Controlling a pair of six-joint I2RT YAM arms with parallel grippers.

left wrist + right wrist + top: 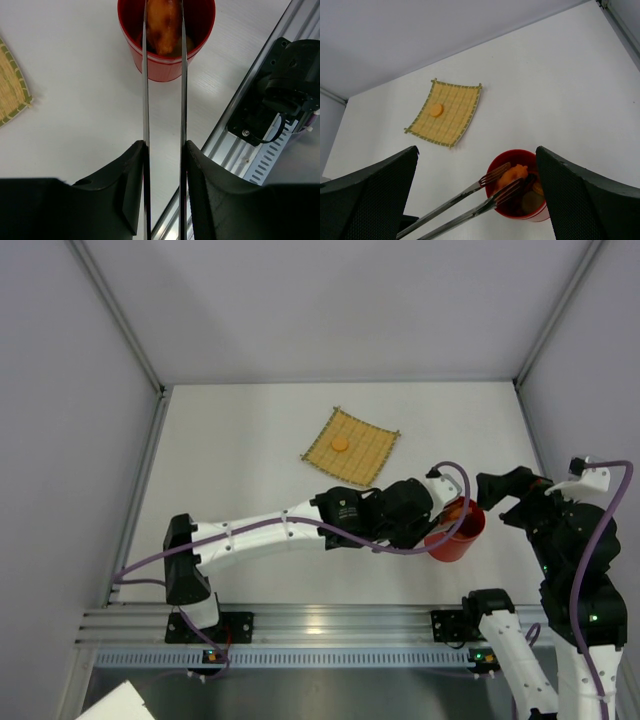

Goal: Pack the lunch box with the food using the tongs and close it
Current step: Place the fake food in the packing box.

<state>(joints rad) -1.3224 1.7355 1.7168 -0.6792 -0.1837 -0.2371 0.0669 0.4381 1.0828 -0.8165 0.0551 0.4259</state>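
Note:
The red lunch box (458,537) stands upright and open on the table, right of centre. My left gripper (165,145) is partly open around the tongs (146,90), one finger pressing each slim arm. The tong tips reach over the lunch box (166,55) and flank an orange food piece (162,25) resting on other pieces inside. In the right wrist view the far tong tip stands slightly off that piece (512,175). One round orange food piece (340,443) lies on the yellow mat (365,455). My right gripper (476,150) is held open well above and to the right of the lunch box (506,212), holding nothing.
The aluminium rail (240,140) and the right arm's base (292,80) run along the near edge, close to the lunch box. The right arm (575,560) rises at the far right. Grey enclosure walls (70,440) bound the table on three sides.

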